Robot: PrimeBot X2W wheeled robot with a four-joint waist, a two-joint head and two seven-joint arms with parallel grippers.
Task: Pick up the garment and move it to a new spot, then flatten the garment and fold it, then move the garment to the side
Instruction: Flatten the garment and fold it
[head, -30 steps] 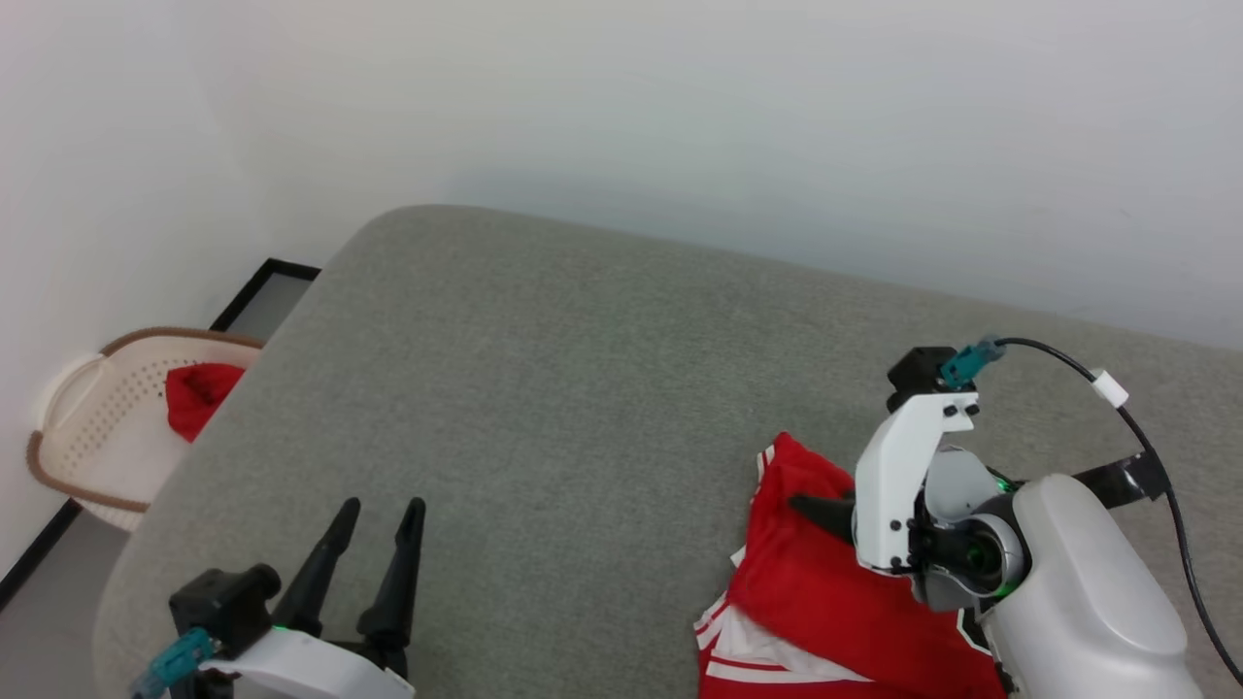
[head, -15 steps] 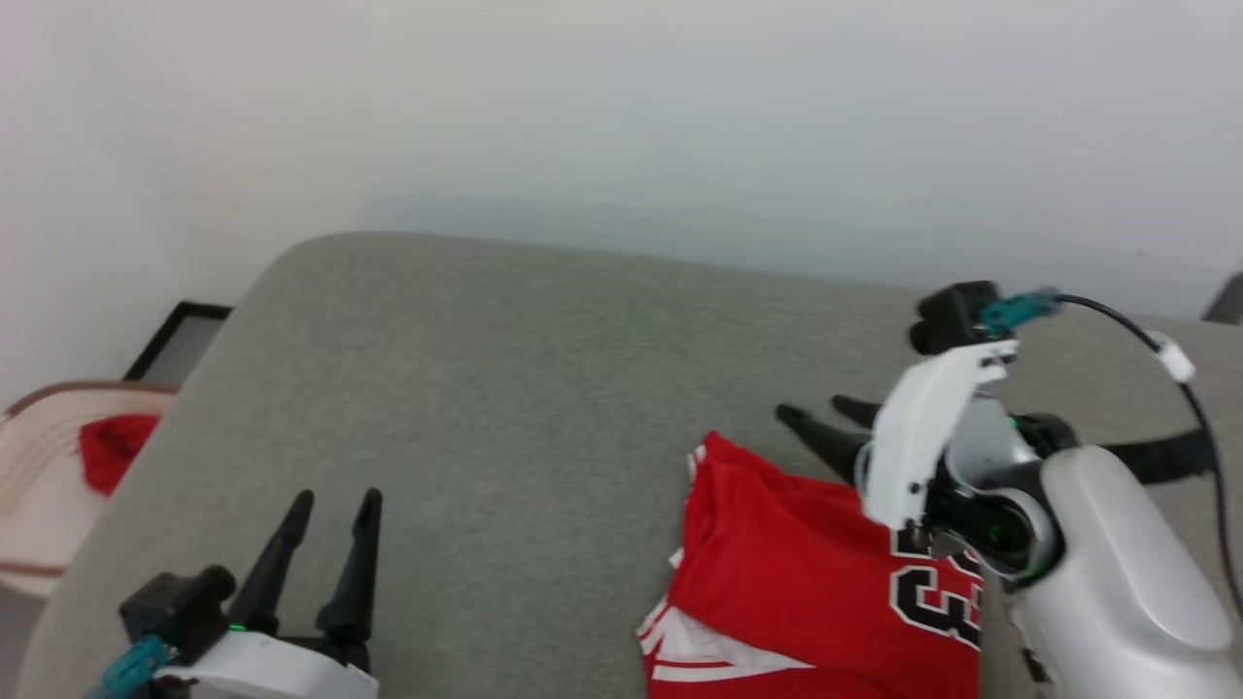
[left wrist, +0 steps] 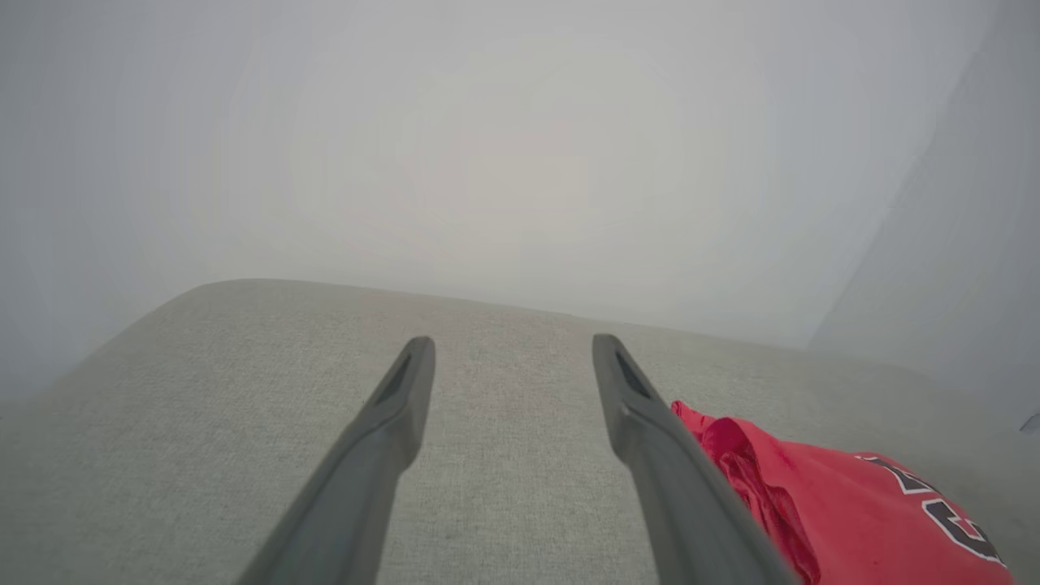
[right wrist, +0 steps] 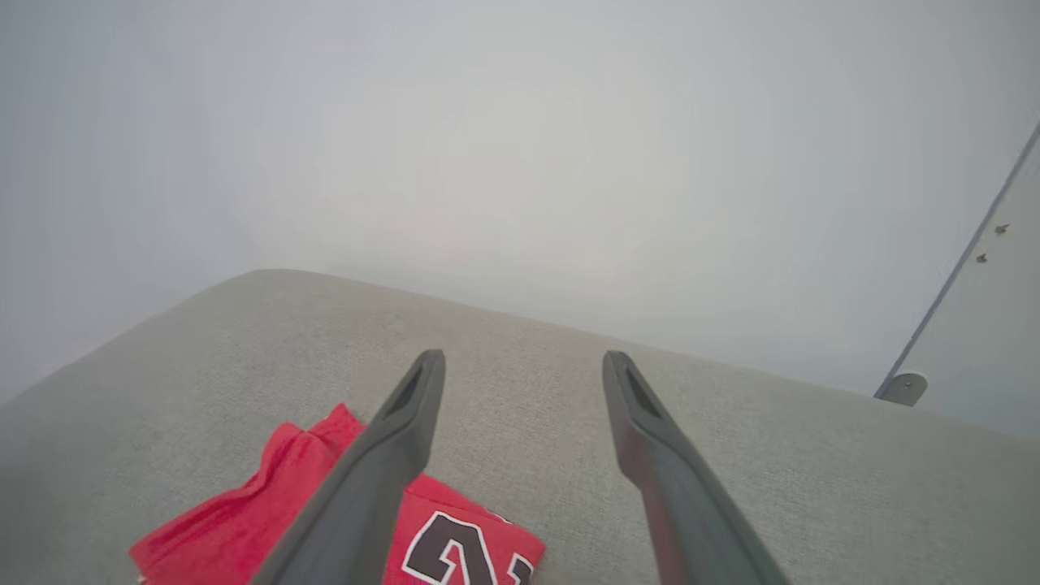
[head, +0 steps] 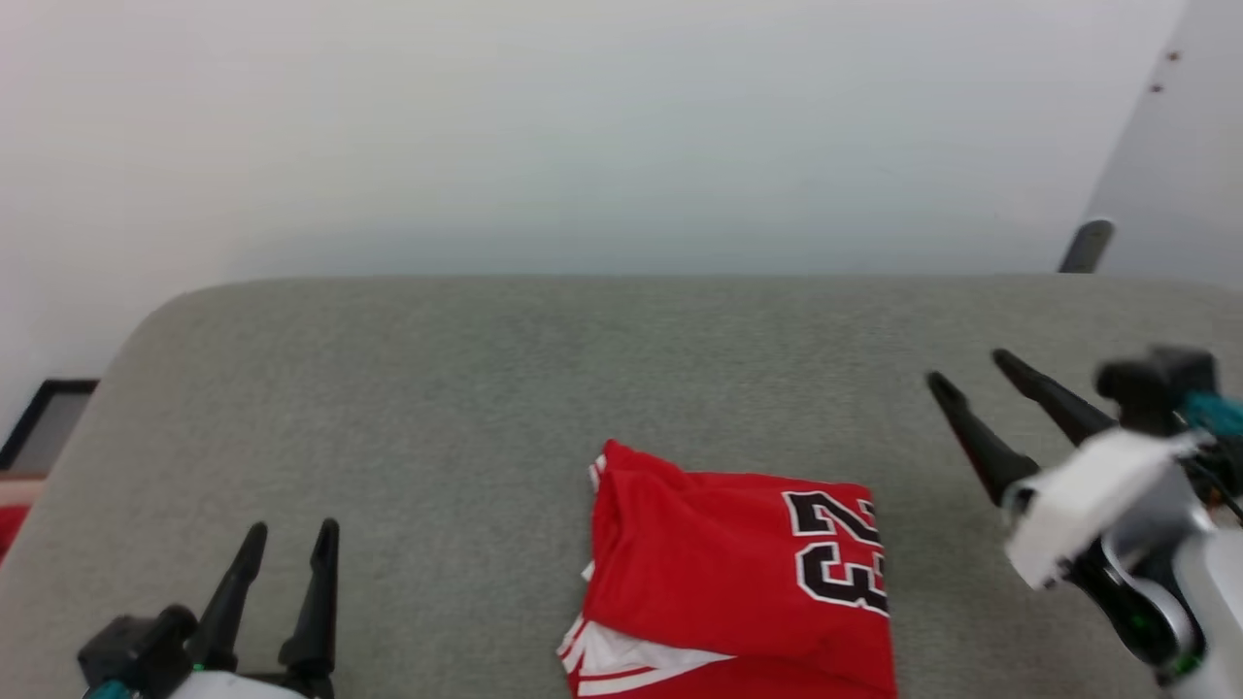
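here the left pincer (head: 291, 527) and right pincer (head: 967, 368) hang spread, empty, flanking the folded garment (head: 699, 558).

Red jersey garment (head: 719, 553): thin smooth cloth, faint sheen. Grey upholstered surface (head: 437, 388): coarse woven cloth, matt. Left gripper (head: 293, 527), right gripper (head: 967, 368): dark matt plastic-looking fingers.

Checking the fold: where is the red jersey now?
Head view: the folded red jersey with black numerals lies low-centre on the grey fabric surface, between the left gripper and right gripper, touching neither.
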